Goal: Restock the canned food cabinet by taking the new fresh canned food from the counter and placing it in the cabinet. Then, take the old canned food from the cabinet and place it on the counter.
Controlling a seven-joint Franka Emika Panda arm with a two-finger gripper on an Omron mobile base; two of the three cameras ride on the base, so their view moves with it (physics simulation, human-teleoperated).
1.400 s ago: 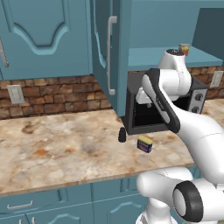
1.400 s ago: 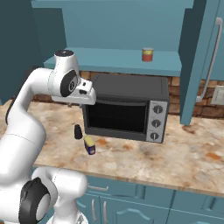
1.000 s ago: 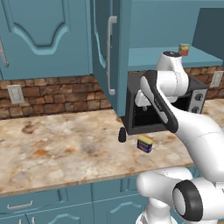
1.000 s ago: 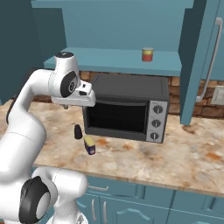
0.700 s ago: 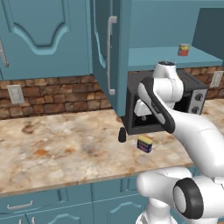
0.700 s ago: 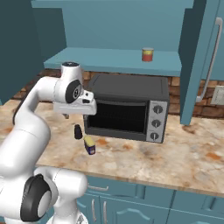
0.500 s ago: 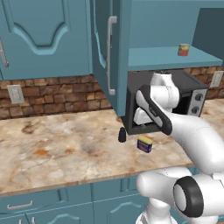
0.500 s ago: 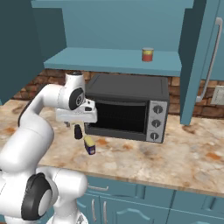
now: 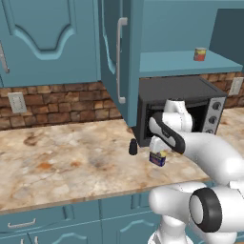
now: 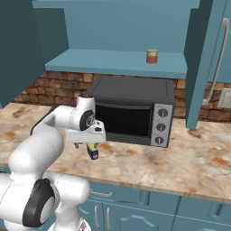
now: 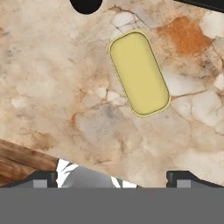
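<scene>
The new fresh canned food [image 9: 157,158] [image 10: 93,154], dark blue with a yellow top [image 11: 139,73], stands on the counter [image 9: 71,162] in front of the toaster oven. My gripper [image 9: 156,144] [image 10: 88,144] [image 11: 113,178] hangs just above it, pointing down, open, with nothing between its fingers. In the hand view the can lies ahead of the fingertips [image 11: 43,177], off the line between them. The old canned food [image 9: 200,54] [image 10: 152,56] sits on the shelf of the open cabinet [image 9: 181,64] [image 10: 113,63].
A black toaster oven [image 9: 190,95] [image 10: 135,113] stands under the shelf, right behind the hand. A small black shaker [image 9: 133,147] [image 11: 86,5] stands just left of the blue can. The cabinet door [image 9: 116,57] hangs open with its white handle.
The arm has swung down from the height of the toaster oven's top to just over the blue can on the counter. The jaws have spread a little wider. The cans have not moved.
</scene>
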